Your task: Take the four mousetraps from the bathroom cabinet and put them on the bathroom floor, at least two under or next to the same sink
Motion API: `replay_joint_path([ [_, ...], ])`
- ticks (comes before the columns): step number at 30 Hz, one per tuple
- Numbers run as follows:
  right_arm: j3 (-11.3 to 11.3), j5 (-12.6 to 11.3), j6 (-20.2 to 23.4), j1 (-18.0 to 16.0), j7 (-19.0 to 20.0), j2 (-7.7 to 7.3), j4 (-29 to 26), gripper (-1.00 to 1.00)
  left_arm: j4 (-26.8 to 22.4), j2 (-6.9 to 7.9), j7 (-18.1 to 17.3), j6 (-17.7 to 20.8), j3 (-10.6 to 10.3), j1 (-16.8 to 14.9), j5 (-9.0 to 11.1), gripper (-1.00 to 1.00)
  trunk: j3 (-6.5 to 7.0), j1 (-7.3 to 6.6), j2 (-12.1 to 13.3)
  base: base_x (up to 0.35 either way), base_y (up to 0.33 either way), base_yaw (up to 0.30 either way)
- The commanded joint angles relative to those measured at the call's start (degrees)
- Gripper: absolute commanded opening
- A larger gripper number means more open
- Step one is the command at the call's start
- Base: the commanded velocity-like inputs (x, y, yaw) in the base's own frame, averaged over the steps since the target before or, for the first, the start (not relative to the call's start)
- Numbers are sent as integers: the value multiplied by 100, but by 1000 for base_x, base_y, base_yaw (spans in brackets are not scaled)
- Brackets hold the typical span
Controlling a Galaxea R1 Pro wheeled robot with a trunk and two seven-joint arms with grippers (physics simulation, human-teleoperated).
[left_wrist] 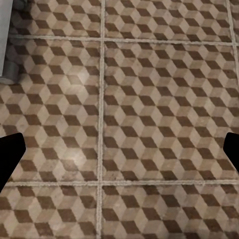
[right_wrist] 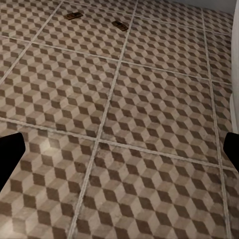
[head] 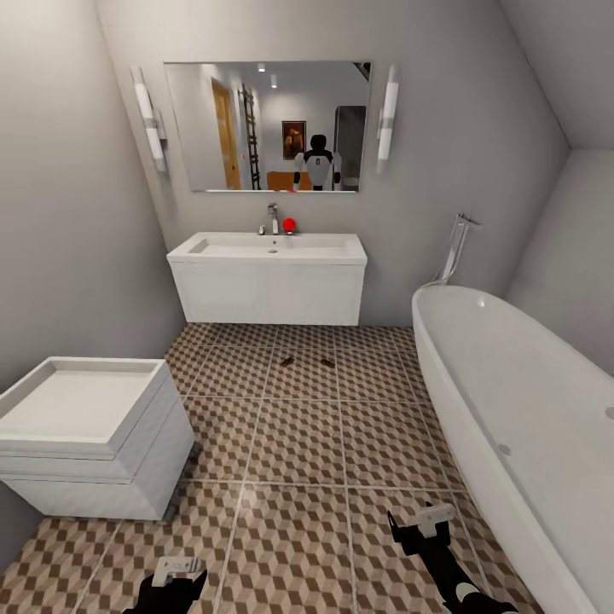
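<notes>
On the floor (head: 298, 443) at twelve o'clock, just before the sink (head: 269, 264), lie two mousetraps (head: 287, 362) (head: 327, 362); left end effector (head: 175, 576) and right end effector (head: 424, 527) both gape, empty

Even, bright light; pale glare on floor tiles (left_wrist: 74, 79); renders slightly soft

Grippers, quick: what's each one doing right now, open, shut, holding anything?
Left gripper: open, empty, over the bathroom floor.
Right gripper: open, empty, over the same tiles.
</notes>
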Motion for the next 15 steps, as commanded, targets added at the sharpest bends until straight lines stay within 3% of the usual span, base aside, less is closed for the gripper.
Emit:
replay_joint_path([
  [1, -2, 19, -16, -4, 4, -1, 5, 100, 25, -1, -31, -34, 7, -10, 20, 100, -5, 0, -3, 0, 0, 0],
  [15, -2, 19, -16, -4, 4, -1, 5, 100, 25, -1, -32, -34, 7, -10, 20, 100, -5, 0, -3, 0, 0, 0],
])
